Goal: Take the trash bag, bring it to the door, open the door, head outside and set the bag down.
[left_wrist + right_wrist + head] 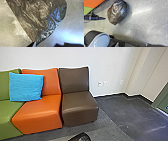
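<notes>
The trash bag [41, 16], black, shiny and crinkled, looms large in the left wrist view and narrows to a point at a dark, pale-edged tip of my left gripper [33, 44]. Whether it is held there I cannot tell. In the right wrist view the whole bag [117, 12] shows over the grey floor, with a dark pointed part of the robot close beside it. Dark parts around my right gripper [132, 44] stand apart from the bag. A dark rounded shape at the bottom edge of the head view is too cut off to name.
A green seat [11, 119], an orange seat [40, 114] with a blue pillow [25, 87], and a brown seat [80, 108] stand in a row against the white wall [107, 64]. Dark floor [125, 114] reaches to the wall corner; a green panel [162, 100] is at the far right.
</notes>
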{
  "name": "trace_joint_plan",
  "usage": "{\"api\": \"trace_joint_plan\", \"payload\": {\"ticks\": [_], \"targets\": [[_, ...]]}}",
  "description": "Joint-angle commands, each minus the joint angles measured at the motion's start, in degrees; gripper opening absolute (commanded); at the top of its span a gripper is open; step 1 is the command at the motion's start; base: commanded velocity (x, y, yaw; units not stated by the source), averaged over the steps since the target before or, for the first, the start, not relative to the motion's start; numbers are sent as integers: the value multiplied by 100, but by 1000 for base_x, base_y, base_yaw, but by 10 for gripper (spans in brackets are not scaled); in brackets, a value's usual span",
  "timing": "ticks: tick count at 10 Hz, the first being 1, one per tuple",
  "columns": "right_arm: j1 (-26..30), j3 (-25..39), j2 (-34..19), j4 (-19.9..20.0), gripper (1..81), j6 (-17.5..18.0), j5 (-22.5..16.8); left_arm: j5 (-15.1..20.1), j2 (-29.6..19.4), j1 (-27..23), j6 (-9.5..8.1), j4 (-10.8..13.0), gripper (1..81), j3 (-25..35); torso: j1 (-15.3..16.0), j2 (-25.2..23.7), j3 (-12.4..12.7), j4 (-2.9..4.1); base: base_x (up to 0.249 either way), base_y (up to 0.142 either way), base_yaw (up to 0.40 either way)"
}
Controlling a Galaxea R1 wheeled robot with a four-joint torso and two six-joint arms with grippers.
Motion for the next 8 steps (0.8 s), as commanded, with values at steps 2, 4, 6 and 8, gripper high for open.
{"api": "trace_joint_plan", "payload": {"ticks": [2,4,6,8], "targets": [[561,185,-261,161,811,31,-307,457,280,-715,-71,-49,811,-351,463,-724,-437,0,0,0,0],[605,229,-261,161,811,57,-307,597,431,-847,-62,-32,811,-520,680,-1078,-566,0,0,0,0],[614,238,-243,152,811,75,-307,712,457,-1049,-71,-40,811,-529,881,-1391,-819,0,0,0,0],[614,238,-252,152,811,75,-307,817,483,-1286,-71,-40,811,-555,1119,-1771,-638,0,0,0,0]]}}
